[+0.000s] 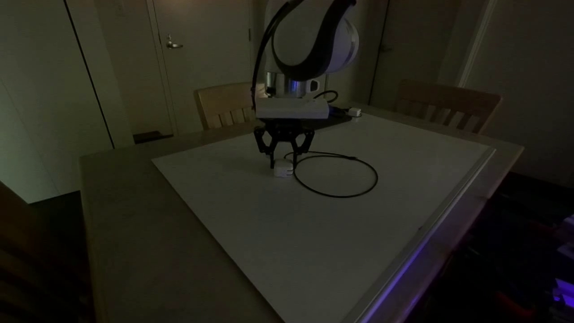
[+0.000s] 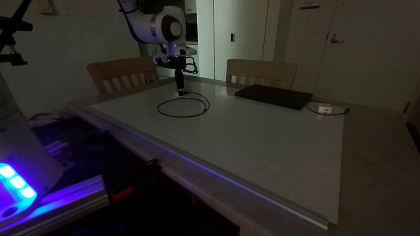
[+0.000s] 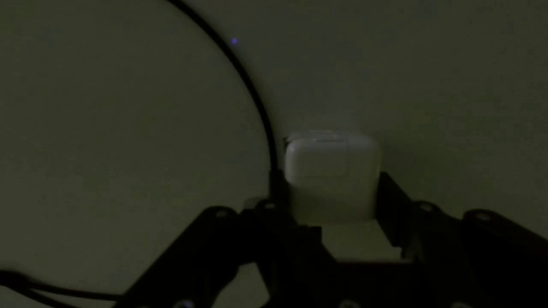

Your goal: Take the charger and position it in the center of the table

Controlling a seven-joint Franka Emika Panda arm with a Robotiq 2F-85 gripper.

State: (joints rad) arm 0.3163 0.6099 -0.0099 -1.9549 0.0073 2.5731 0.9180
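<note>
The charger (image 2: 182, 116) was on the table (image 2: 262, 141), somewhere between the middle of the surface (image 1: 287, 242) and one short edge, well in from every corner. Its cable (image 1: 338, 197) lay in one big flat loop, so the long way ran kinda diagonal: plug (image 3: 332, 177) end toward that short edge, loop end toward the edge with the metal rail (image 2: 295, 210). The plug looked nearly square in the wrist view, cable passing just beside it, but it was too dark to tell which way the prongs pointed.

The gripper (image 1: 284, 165) aimed straight down, jaws parted partway, just enough to straddle the plug. The fingers (image 3: 391, 214) were at or super close to both sides of it; couldn't tell if they were actually squeezing.

A black pad (image 2: 274, 96) sat along the edge opposite the rail, with a second adapter (image 2: 325, 108) near that corner.
</note>
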